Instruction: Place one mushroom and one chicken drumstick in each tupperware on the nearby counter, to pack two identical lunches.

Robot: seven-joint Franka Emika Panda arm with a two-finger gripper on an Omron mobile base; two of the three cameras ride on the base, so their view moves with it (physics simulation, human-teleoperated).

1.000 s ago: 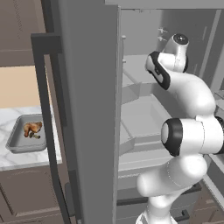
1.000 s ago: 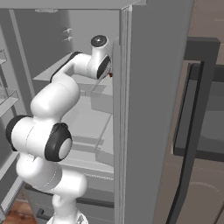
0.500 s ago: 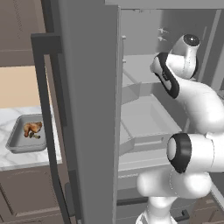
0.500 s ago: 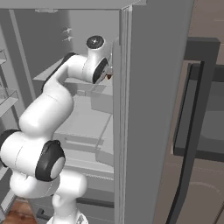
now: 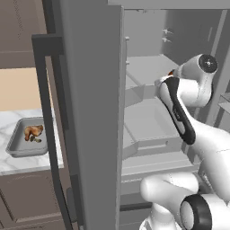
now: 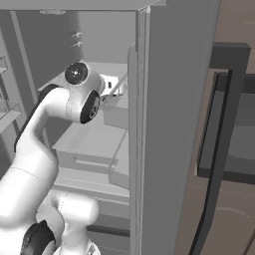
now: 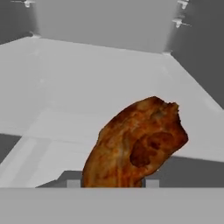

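The claw [image 7: 113, 183] is gripping a drumstick [image 7: 135, 146] inside the open fridge [image 5: 148, 117], above a grey shelf [image 7: 87, 87]. A tupperware [image 5: 18, 146] is sitting on the table [image 5: 13, 164] holding another drumstick [image 5: 32, 131].

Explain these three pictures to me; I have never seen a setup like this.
This is a white robot arm on a driving base, reaching into an open fridge in a rendered kitchen. Two pictures come from cameras on the base, behind the arm to its left and right. The third looks along the hand: its pincer is closed on a reddish-brown chicken drumstick above a grey fridge shelf. In the left base picture, a grey tupperware sits on the white marble counter, already holding another drumstick.
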